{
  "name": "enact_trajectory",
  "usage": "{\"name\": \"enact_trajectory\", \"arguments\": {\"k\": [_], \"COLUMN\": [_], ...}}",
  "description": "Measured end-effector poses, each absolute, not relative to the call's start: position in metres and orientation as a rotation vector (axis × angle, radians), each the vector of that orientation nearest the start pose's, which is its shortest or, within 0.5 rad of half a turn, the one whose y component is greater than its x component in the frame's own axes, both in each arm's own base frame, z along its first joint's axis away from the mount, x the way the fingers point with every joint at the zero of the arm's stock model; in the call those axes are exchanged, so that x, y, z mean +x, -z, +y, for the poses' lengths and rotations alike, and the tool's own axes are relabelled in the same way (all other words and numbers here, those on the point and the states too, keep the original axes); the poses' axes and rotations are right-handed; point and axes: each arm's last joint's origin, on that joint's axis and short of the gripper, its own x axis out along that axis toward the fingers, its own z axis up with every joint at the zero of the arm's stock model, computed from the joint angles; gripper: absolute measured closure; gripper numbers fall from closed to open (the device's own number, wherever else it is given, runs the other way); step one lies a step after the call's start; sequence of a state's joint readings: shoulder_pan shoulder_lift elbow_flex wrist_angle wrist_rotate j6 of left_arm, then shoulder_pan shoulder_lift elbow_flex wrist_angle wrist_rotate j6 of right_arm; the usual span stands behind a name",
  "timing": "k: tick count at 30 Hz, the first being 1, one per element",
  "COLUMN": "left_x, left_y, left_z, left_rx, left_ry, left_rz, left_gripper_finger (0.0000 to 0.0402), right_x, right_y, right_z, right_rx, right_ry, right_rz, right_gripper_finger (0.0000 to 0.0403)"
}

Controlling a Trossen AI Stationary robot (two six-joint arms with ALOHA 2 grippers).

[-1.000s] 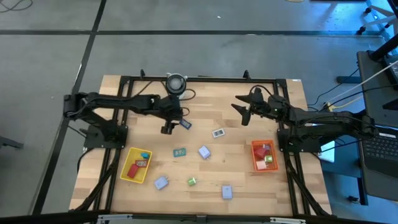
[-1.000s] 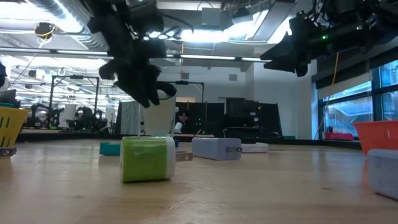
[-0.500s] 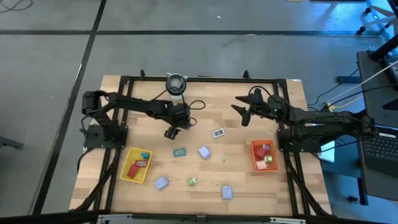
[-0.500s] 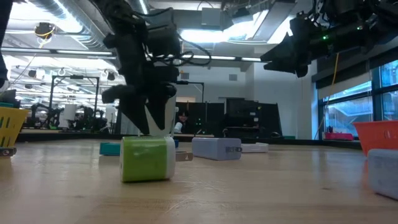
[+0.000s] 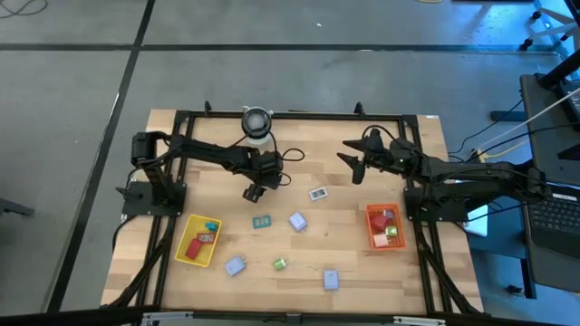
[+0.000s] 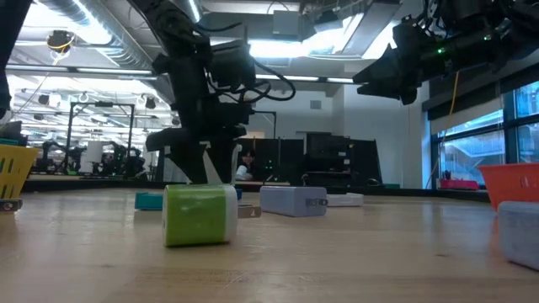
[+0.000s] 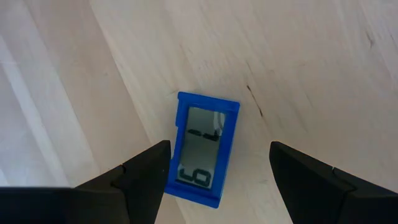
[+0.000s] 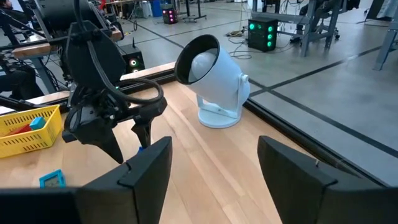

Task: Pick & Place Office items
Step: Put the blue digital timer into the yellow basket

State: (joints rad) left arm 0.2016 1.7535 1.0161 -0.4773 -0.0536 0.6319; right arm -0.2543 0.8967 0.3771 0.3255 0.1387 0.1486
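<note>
While the left gripper hides it from above, the blue item lies flat on the wooden table, between spread fingers, untouched: rectangular blue frame, pale window, dark marks, partly cut off. Right gripper: spread, raised, empty.

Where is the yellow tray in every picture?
High view: the yellow tray sits at the table's lower left.
Low view: it is at the far left edge.
Right wrist view: it is on the table beside the left arm.
Left wrist view: not in it.
Shared landmark: the left end effector, open over a blue block.
</note>
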Motion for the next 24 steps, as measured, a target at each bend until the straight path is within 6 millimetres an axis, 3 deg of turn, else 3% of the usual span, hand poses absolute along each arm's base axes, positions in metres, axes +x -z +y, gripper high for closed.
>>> {"name": "enact_trajectory", "arguments": {"k": [24], "left_x": [0.323], "left_y": [-0.139], "left_z": [0.072], "left_rx": [0.426], "left_ry": [0.172], "left_rz": [1.218], "left_gripper_finger": [0.0132], "right_x": [0.185], "right_y": [-0.222], "right_z": [-0.052], "right_rx": [0.184], "right_ry": [0.403], "right_rz": [0.161], "right_gripper_finger": [0.0163]}}
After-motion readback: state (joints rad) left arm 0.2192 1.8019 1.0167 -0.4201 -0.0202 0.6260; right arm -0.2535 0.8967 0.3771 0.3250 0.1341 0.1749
